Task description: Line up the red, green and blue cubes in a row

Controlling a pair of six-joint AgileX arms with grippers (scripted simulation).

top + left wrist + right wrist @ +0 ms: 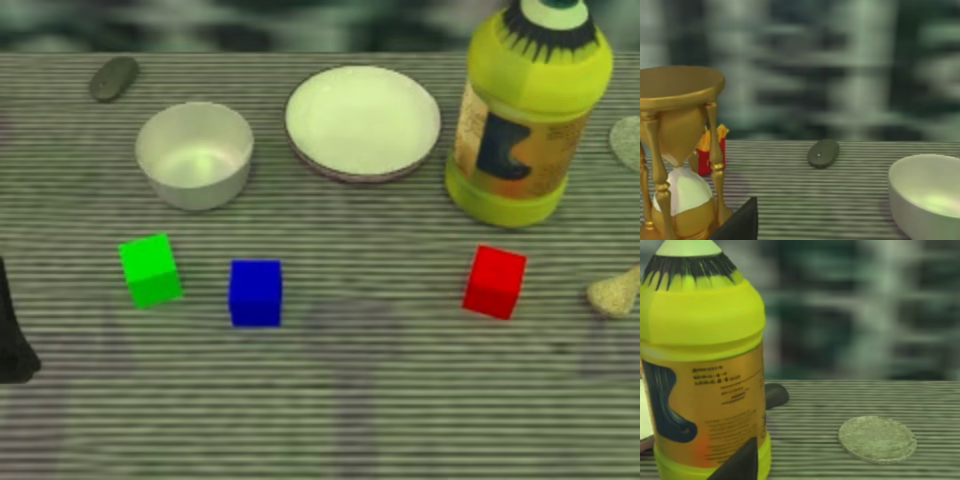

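Note:
Three cubes lie apart across the near half of the table in the top view. The green cube [150, 268] is at the left and the blue cube [255, 292] is just right of it. Far to the right lies the red cube [494, 281], a little in front of the yellow bottle. My left arm [14, 345] is parked at the left edge, well clear of the green cube. One dark finger [742, 222] shows in its wrist view, with bare table beside it. My right arm is out of the top view; one finger [742, 462] shows before the bottle. No cube appears in either wrist view.
Along the back stand a white bowl [195, 155], a white plate [362, 122] and a tall yellow bottle [525, 110]. A dark pebble [114, 78] lies back left, and two beige pieces [615, 292] lie at the right edge. A gold hourglass [680, 160] stands near my left gripper.

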